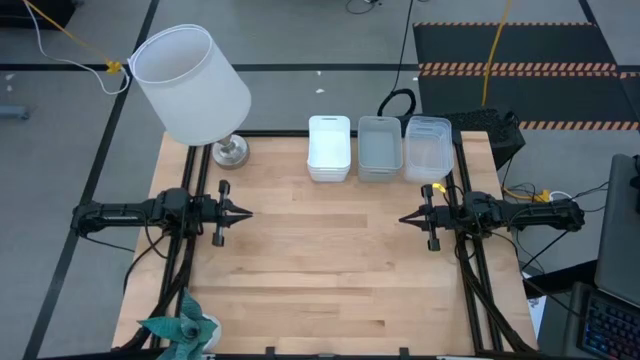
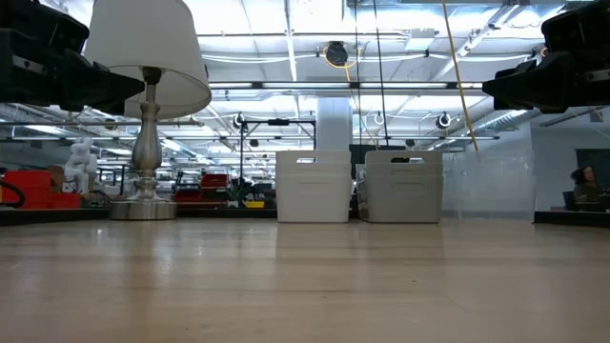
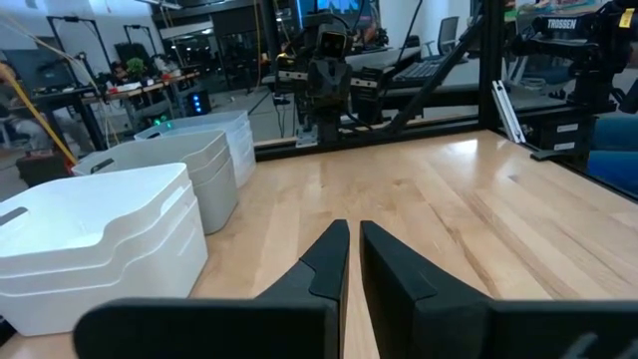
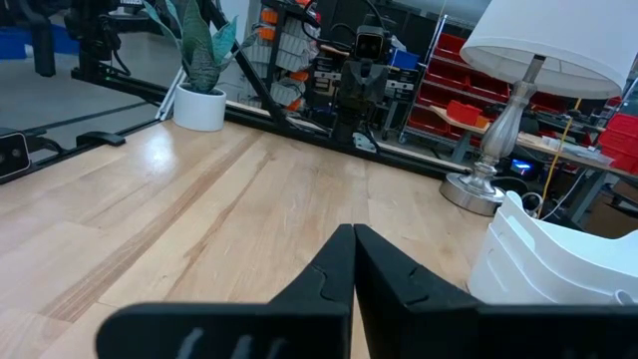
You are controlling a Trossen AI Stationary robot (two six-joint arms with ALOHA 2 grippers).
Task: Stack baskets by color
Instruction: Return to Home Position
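We are seeing three stacks of baskets sitting in a row at the upper middle of the high view, along the far edge of the table (image 1: 330, 280): the white stack (image 1: 329, 148) left, the grey stack (image 1: 380, 148) in the middle, the clear stack (image 1: 428, 148) right, though we are failing to count the baskets in each, and in the low view the clear one is barely showing against the room. The left gripper (image 1: 243, 212) is hovering at middle left and the right gripper (image 1: 405, 218) at middle right, tips facing, well apart from the stacks, each with fingers lying together.
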